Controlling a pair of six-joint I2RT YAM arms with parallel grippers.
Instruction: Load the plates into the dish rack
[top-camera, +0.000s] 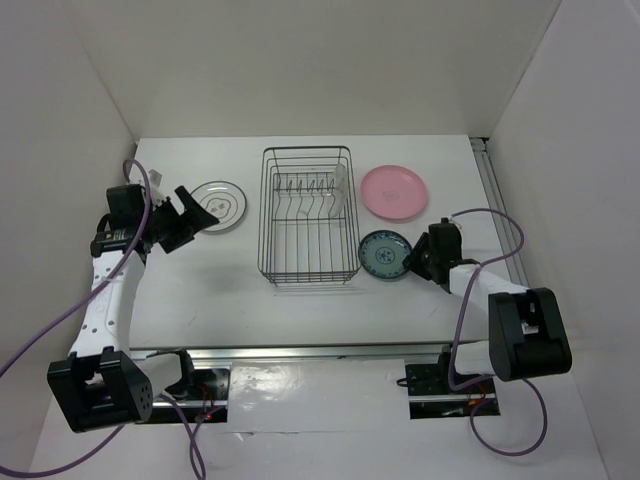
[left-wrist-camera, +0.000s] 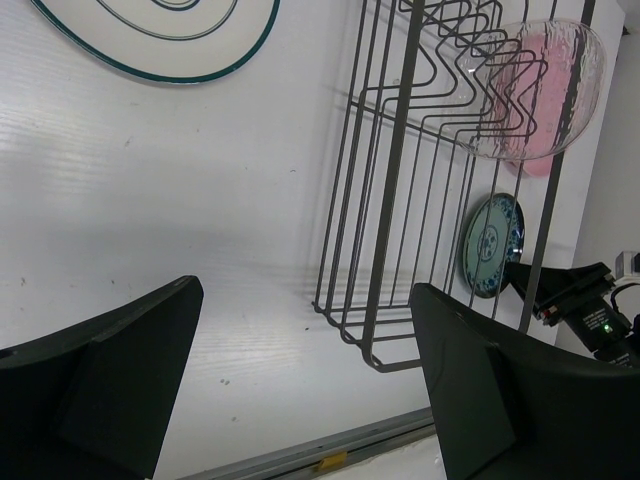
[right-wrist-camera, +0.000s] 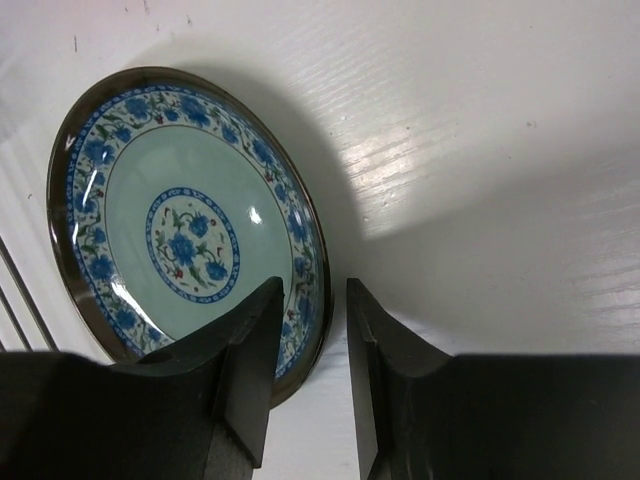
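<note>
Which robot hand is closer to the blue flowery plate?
Right. The right gripper is at the rim of the blue plate; the left gripper is across the dish rack.

A white table (top-camera: 230, 290) (lightly scuffed) sits enclosed by plain white walls (top-camera: 300, 60) on three sides.

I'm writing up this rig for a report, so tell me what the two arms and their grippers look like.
Both arms match: the left arm and right arm have white links between boxy black joints, on black bases. Each trails a looping purple cable. The left gripper and right gripper have broad, matte black, wedge-shaped fingers. No markings are legible.
</note>
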